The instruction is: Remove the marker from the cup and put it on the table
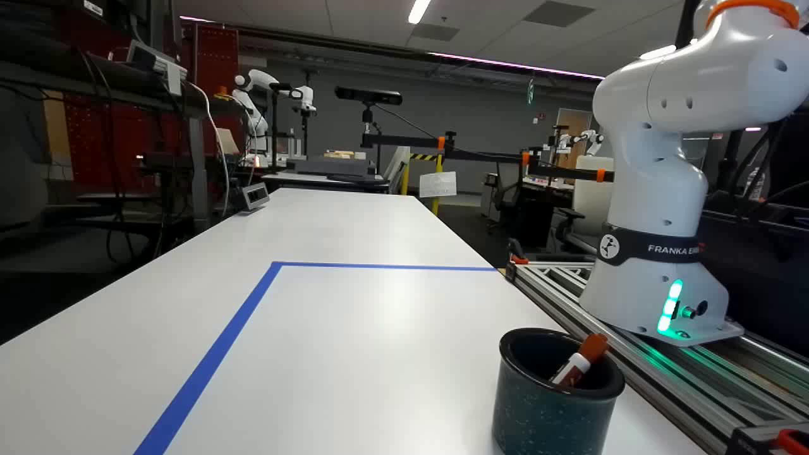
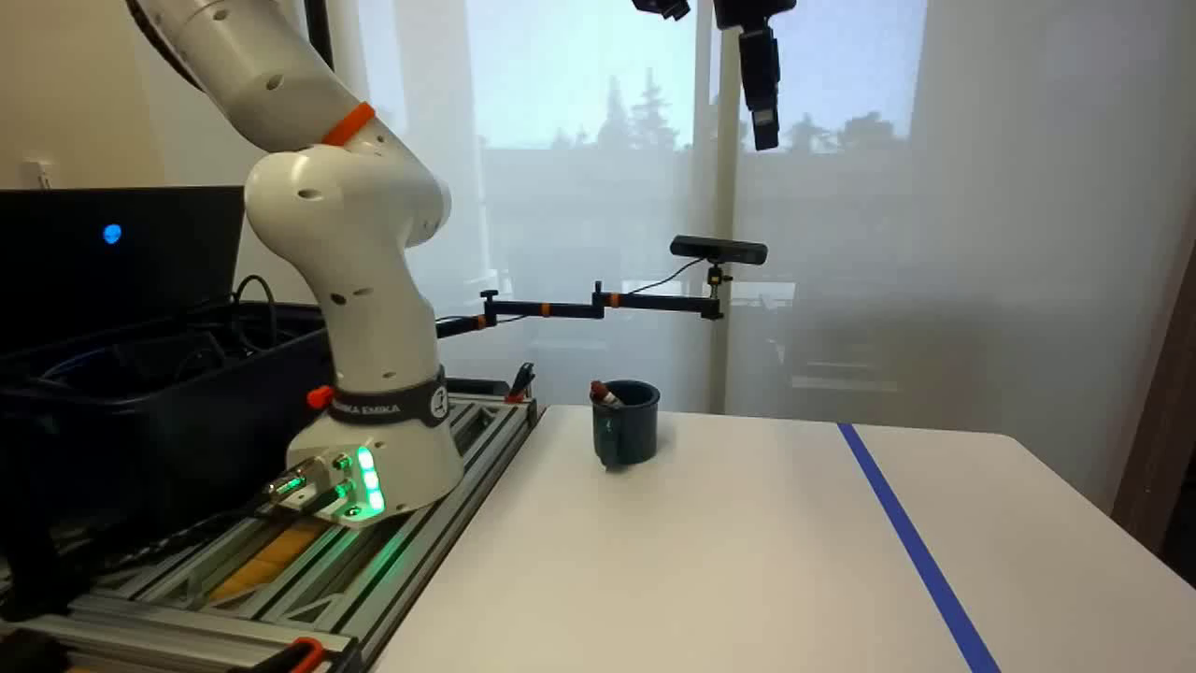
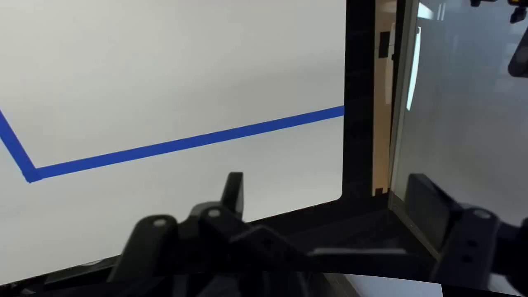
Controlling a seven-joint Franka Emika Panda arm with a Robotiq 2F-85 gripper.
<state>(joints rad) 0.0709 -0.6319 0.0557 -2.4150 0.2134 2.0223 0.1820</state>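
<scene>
The cup [image 1: 551, 417] stood upright near a corner of the table [image 1: 379, 354], beside the edge along the metal rail [image 1: 657, 376], with the marker [image 1: 579, 364] partly inside. Mounted on that rail, the arm [image 2: 381, 313] held its gripper [image 3: 326, 181] well above the table, fingers spread wide. The marker's long axis slanted, brown cap up toward the rail-side edge.

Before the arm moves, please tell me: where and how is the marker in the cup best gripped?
Probably by the reddish-brown upper end of the marker, which sticks out past the rim of the cup; the lower part is hidden inside. I would bring the open gripper down from above, tilted to match the marker's lean toward the robot's base, closing across that end.
</scene>
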